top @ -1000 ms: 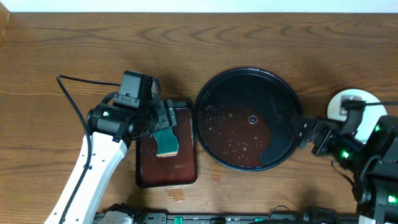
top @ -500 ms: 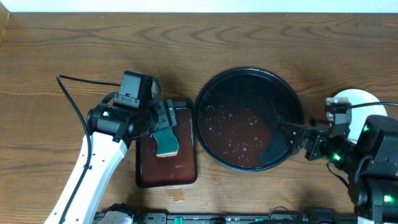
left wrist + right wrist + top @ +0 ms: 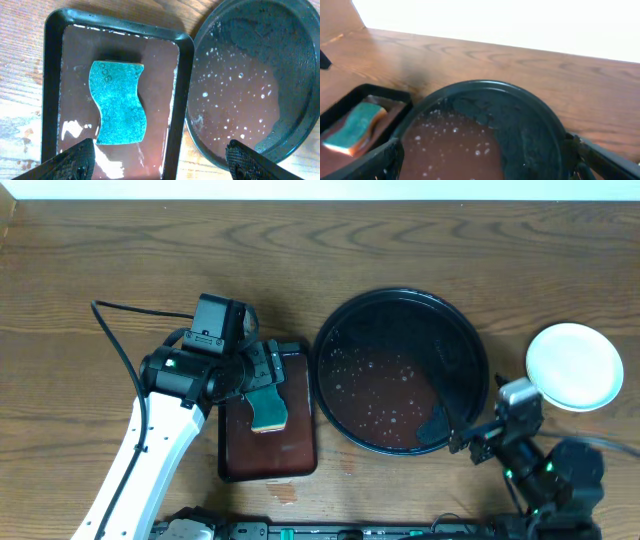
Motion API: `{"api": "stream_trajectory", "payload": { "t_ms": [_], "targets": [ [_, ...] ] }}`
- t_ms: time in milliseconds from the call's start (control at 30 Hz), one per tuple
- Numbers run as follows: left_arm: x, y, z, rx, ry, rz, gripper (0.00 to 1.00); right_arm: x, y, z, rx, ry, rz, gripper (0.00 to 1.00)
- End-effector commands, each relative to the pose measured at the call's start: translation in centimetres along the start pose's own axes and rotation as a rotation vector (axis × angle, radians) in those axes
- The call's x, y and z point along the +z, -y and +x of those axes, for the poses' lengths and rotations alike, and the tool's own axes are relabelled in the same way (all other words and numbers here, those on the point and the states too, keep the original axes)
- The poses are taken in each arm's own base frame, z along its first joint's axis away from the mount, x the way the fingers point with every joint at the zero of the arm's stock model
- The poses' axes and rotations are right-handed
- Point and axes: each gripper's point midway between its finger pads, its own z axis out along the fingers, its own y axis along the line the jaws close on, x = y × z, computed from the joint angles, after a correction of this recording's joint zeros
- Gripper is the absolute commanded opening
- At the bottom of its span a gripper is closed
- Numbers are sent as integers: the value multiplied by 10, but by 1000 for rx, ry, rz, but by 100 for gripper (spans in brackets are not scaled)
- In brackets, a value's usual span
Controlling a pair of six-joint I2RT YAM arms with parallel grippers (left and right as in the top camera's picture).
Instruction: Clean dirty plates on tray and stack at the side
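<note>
The round black tray (image 3: 400,308) holds shallow brownish water with foam specks and no plates; it also shows in the left wrist view (image 3: 250,75) and the right wrist view (image 3: 485,125). A pale mint-white plate (image 3: 574,366) lies on the table right of the tray; any plates under it are hidden. My left gripper (image 3: 262,375) is open and empty above a teal sponge (image 3: 268,408), with its fingers wide apart in the left wrist view (image 3: 160,162). My right gripper (image 3: 472,442) is open and empty at the tray's front-right rim, as the right wrist view (image 3: 487,165) shows.
The sponge (image 3: 117,102) lies in a wet rectangular dark red-brown tray (image 3: 270,460) just left of the round tray. A black cable (image 3: 115,345) loops from my left arm's wrist back over the arm. A pale wall borders the table's far edge.
My right arm has pulled back from beside the plate toward the table's front edge, uncovering the whole plate. The left arm and sponge have not moved.
</note>
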Motion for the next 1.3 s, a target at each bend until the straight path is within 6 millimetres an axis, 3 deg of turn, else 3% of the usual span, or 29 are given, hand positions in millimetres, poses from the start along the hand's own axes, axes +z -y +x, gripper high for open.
{"api": "stream_trajectory", "payload": {
  "t_ms": [0, 133, 333, 467, 1267],
  "targets": [
    [-4, 1, -4, 4, 16, 0, 84, -3, 8, 16, -30, 39, 48, 99],
    [-4, 1, -4, 4, 16, 0, 84, -2, 10, 28, -51, 100, 60, 99],
    [-4, 1, -4, 4, 16, 0, 84, 15, 16, 48, -61, 124, 59, 99],
    [-4, 1, -4, 4, 16, 0, 84, 19, 19, 39, -101, 218, 65, 99],
    [-4, 1, -4, 4, 16, 0, 84, 19, 19, 39, -102, 217, 68, 99]
  ]
}}
